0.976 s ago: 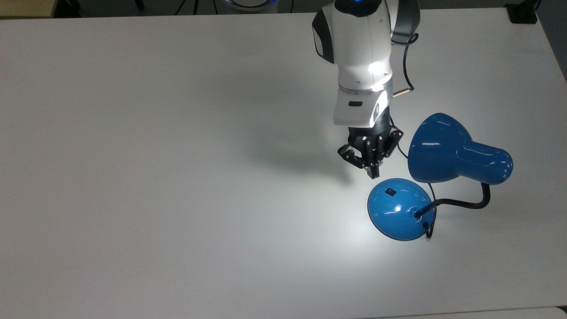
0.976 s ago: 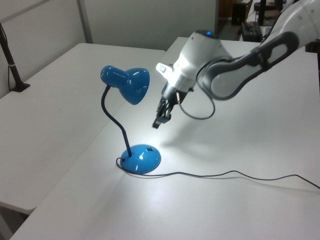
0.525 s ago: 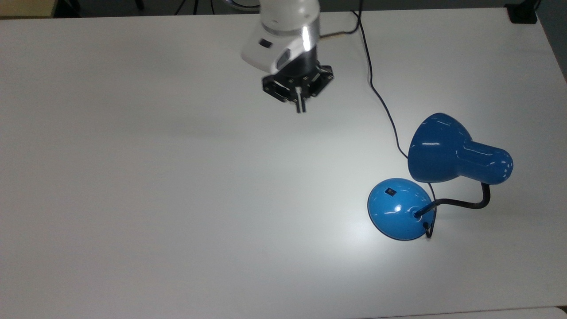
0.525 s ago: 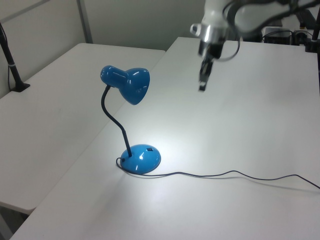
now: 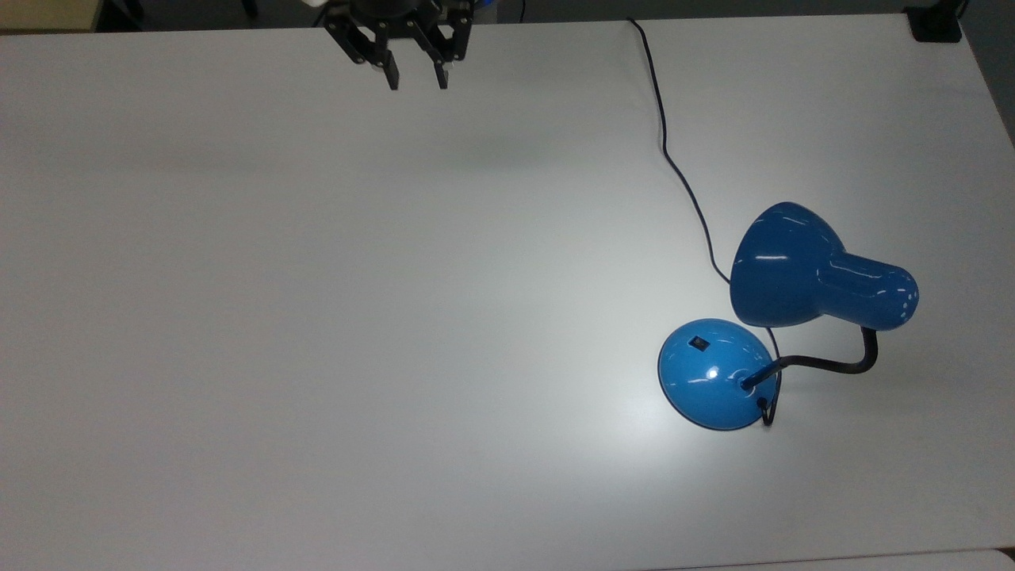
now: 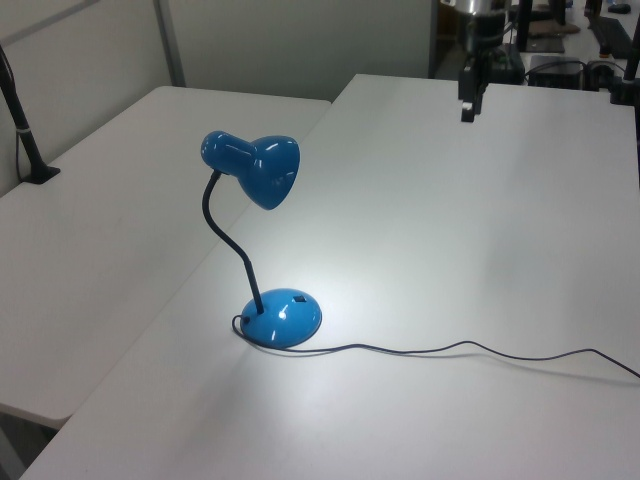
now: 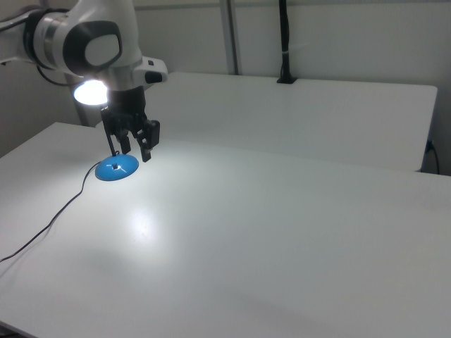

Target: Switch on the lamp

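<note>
The blue lamp stands at the top view's right, with its domed base (image 5: 714, 381), black switch (image 5: 698, 342), bent black gooseneck (image 5: 833, 365) and bell shade (image 5: 793, 270). It is lit: a bright pool of light lies on the table beside the base (image 6: 283, 317), and the shade's mouth (image 7: 88, 90) glows in the right view. Its thin cord (image 5: 674, 166) runs to the table's far edge. My gripper (image 5: 416, 79) hangs open and holding nothing at the top view's upper edge, far from the lamp. The gripper (image 7: 132, 152) stands in front of the base (image 7: 116, 170) in the right view.
The white table (image 5: 317, 317) stretches wide to the top view's left of the lamp. A second white table (image 6: 110, 170) with a black clamped post (image 6: 25, 125) adjoins it. A black block (image 5: 936, 24) sits at the top view's upper right corner.
My gripper has drawn back from beside the lamp base, up and to the left in the top view, and its fingers have gone from shut to open. The lamp stays lit and unmoved.
</note>
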